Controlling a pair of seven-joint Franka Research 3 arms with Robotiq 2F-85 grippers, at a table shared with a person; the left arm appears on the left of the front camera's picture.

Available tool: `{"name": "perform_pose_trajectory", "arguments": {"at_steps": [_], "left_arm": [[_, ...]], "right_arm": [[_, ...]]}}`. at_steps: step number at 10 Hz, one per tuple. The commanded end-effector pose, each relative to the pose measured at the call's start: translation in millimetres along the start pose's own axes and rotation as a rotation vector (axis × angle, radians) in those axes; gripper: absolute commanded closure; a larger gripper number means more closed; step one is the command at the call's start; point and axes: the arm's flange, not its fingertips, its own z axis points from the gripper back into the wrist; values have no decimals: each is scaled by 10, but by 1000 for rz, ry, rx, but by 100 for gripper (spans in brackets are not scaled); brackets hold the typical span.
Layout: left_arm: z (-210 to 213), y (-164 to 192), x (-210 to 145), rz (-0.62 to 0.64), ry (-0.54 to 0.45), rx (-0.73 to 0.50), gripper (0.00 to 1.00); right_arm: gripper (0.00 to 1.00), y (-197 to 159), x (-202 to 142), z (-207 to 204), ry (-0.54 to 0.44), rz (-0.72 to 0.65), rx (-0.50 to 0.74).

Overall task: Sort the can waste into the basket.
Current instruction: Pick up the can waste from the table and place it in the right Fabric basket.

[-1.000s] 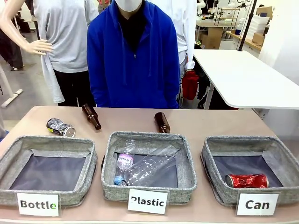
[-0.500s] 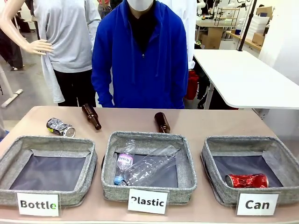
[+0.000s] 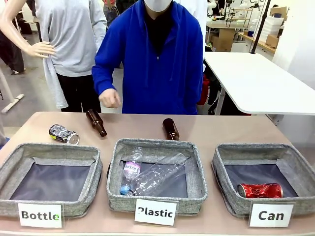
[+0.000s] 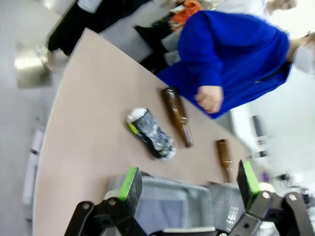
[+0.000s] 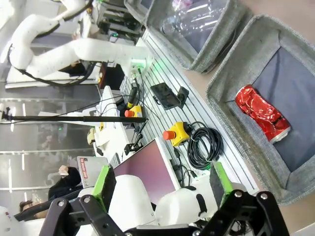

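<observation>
A crushed red can (image 3: 260, 190) lies in the "Can" basket (image 3: 224, 172) at the right; the right wrist view looks down on the red can (image 5: 261, 113) inside that basket (image 5: 231, 113). A crushed silver and dark can (image 3: 64, 133) rests on the table at the far left, behind the "Bottle" basket; in the left wrist view this can (image 4: 150, 133) lies beyond my left gripper (image 4: 187, 184), which hangs open and empty. My right gripper (image 5: 160, 184) is open too, high above the table edge.
Two brown bottles (image 3: 96, 122) (image 3: 171, 129) lie on the far table. The "Plastic" basket (image 3: 197, 177) holds clear plastic bottles. The "Bottle" basket (image 3: 93, 169) is on the left. The person in blue stands opposite, one hand (image 3: 110, 98) raised over the table's far edge.
The person has leaned to the right and brought a hand forward over the table's far edge. Cans, bottles and baskets have not moved.
</observation>
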Motion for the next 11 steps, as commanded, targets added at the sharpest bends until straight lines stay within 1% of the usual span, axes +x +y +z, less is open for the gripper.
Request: {"name": "perform_pose_trajectory", "arguments": {"at_steps": [1, 2, 3, 4, 5, 6, 7, 8, 9, 10, 11], "left_arm": [[-673, -148, 95, -192, 56, 221, 0], [-948, -213, 242, -236, 81, 300, 0], [-1087, -304, 358, -261, 34, 253, 0], [-1064, -436, 462, -226, -62, 127, 0], [-958, -456, 135, -250, 55, 260, 0], [-958, -456, 135, -250, 55, 260, 0], [-1144, -533, 330, -246, 21, 236, 0], [-1362, -554, 418, -301, 142, 307, 0], [-1690, -542, 544, -276, 185, 399, 0], [-1911, -543, 588, -312, 301, 441, 0], [-1714, -550, 693, -353, 390, 404, 0]], "right_arm": [[0, 14, -8, 28, 10, 17, -3], [0, 14, -8, 28, 10, 17, -3], [0, 14, -8, 28, 10, 17, -3], [0, 14, -8, 28, 10, 17, -3], [0, 14, -8, 28, 10, 17, -3], [0, 14, -8, 28, 10, 17, -3], [0, 14, -8, 28, 10, 17, -3], [0, 14, -8, 28, 10, 17, -3], [0, 14, -8, 28, 10, 17, -3], [0, 14, -8, 28, 10, 17, -3], [0, 14, -8, 28, 10, 17, -3]]}}
